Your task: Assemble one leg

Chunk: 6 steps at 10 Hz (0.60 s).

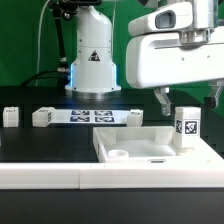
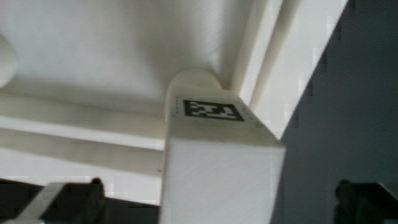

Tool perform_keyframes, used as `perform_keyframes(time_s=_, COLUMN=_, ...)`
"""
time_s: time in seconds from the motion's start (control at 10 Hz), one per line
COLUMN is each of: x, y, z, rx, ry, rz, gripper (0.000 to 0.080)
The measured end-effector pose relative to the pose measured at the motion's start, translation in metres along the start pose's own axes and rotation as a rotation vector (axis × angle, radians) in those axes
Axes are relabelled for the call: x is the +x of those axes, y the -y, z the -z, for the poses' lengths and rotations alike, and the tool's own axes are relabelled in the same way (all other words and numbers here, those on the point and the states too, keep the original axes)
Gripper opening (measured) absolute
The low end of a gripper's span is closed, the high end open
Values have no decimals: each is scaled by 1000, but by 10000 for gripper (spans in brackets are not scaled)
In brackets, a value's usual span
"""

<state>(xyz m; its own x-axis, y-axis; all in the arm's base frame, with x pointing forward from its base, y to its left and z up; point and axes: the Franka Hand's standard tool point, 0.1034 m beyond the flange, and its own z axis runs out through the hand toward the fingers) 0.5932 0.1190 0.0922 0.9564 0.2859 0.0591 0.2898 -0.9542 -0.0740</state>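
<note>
A white leg (image 1: 185, 126) with a black-and-white tag stands upright at the far corner of the big flat white tray-like piece (image 1: 135, 148), on the exterior view's right. My gripper (image 1: 188, 100) hangs just above it, open, one finger on each side of the leg's top. In the wrist view the leg (image 2: 222, 150) fills the middle, tag facing the camera, over the tray-like piece (image 2: 71, 90). My gripper (image 2: 222, 205) stands astride it, and dark gaps separate the leg from both fingers (image 2: 80, 200). Whether the leg sits in a socket is hidden.
The marker board (image 1: 85, 114) lies behind the tray-like piece. Other white legs lie on the black table: one (image 1: 10, 115) at the exterior view's far left, one (image 1: 42, 117) beside the marker board, one (image 1: 131, 115) at the board's other end. The robot base (image 1: 92, 60) stands behind.
</note>
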Motion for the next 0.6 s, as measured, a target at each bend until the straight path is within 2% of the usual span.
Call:
perform_keyframes(time_s=0.1, x=5, y=-1, z=1, rx=3, ry=9, rz=-2, gripper=649)
perform_keyframes(time_s=0.4, x=8, y=-4, z=0, rx=1, ry=-2, rz=2, gripper=649)
perform_keyframes(time_s=0.6, x=8, y=-4, z=0, rx=1, ry=-2, rz=1, gripper=400)
